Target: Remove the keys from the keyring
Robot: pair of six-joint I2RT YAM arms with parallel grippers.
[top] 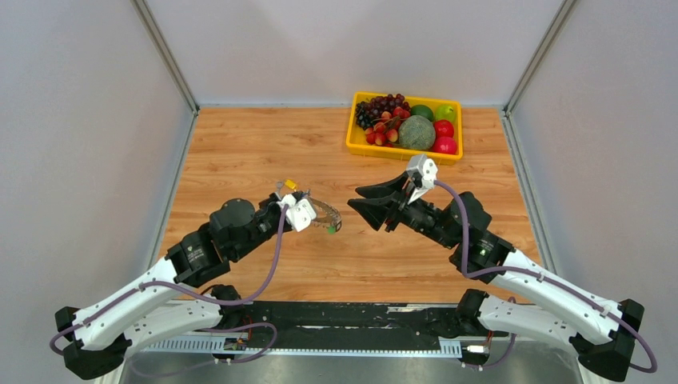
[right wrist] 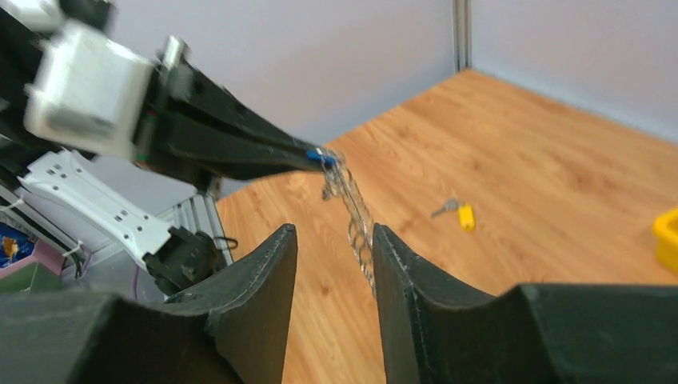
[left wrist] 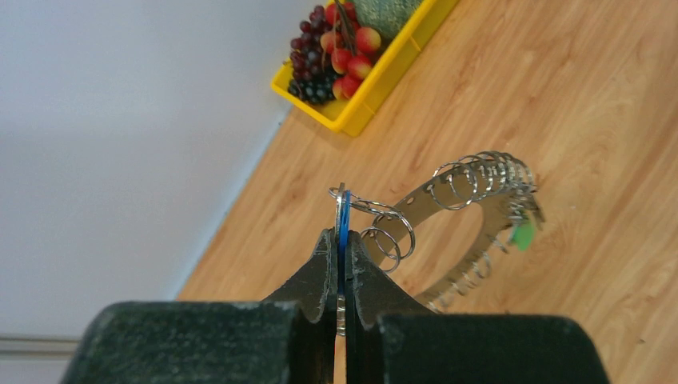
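Note:
The keyring [left wrist: 416, 205] is a flat grey ring fringed with small silvery loops, held up off the table. My left gripper [left wrist: 342, 238] is shut on a blue-headed key [left wrist: 344, 220] that hangs on one of its loops. A green-headed key [left wrist: 524, 234] hangs at the ring's far side. In the top view the left gripper [top: 314, 210] holds the ring [top: 326, 214] at mid-table. My right gripper [top: 356, 200] is open just right of it. In the right wrist view the right gripper [right wrist: 334, 236] is open, and the ring [right wrist: 357, 220], seen edge-on, hangs beside the tip of its right finger. A yellow-headed key [right wrist: 465, 216] lies loose on the table.
A yellow basket [top: 351, 138] of fruit stands at the back right of the wooden table. It also shows in the left wrist view [left wrist: 364, 102]. The loose yellow-headed key [top: 290, 186] lies just behind the left gripper. Grey walls enclose the table on three sides.

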